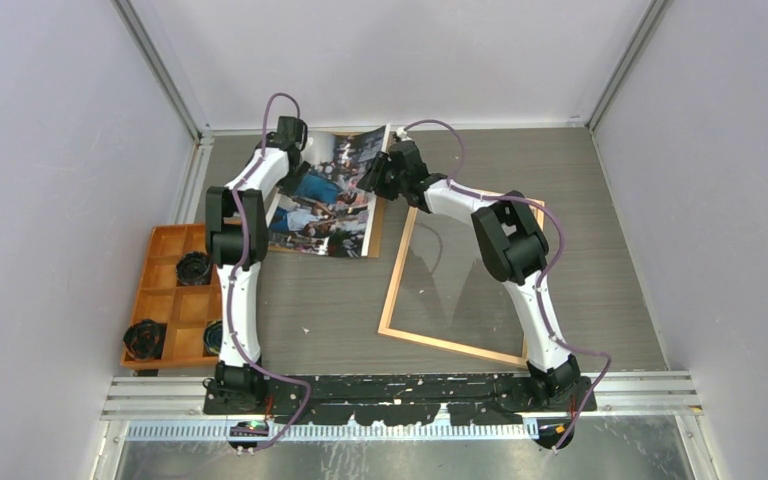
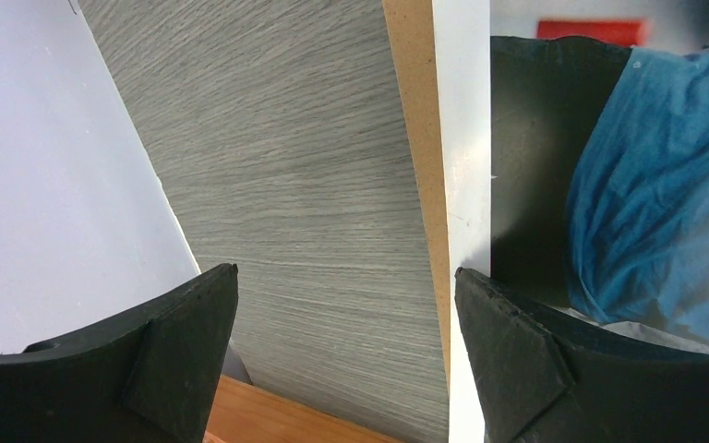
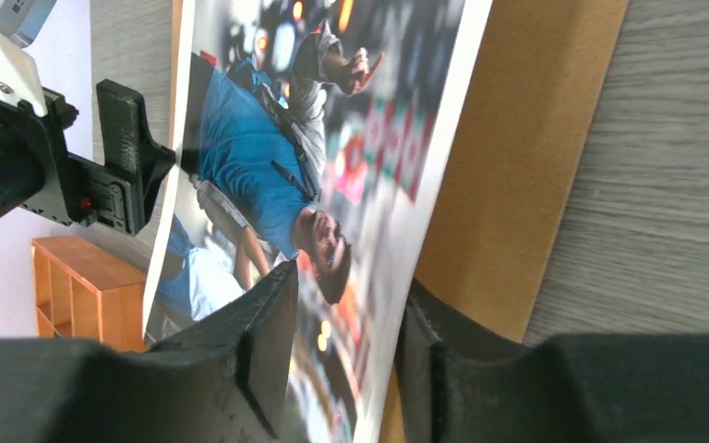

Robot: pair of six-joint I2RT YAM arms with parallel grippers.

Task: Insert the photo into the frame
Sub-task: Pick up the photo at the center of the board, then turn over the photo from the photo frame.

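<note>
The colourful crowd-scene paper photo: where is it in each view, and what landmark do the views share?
Top external: colourful crowd-scene paper photo, upper centre.
Left wrist: photo, right side.
Right wrist: photo, centre, top to bottom.
Shared landmark: plain brown backing board beneath it.

Top view from high, down onto the whole desk [image 1: 600, 200] — both wrist views close-up on the photo [image 3: 332, 138].
</note>
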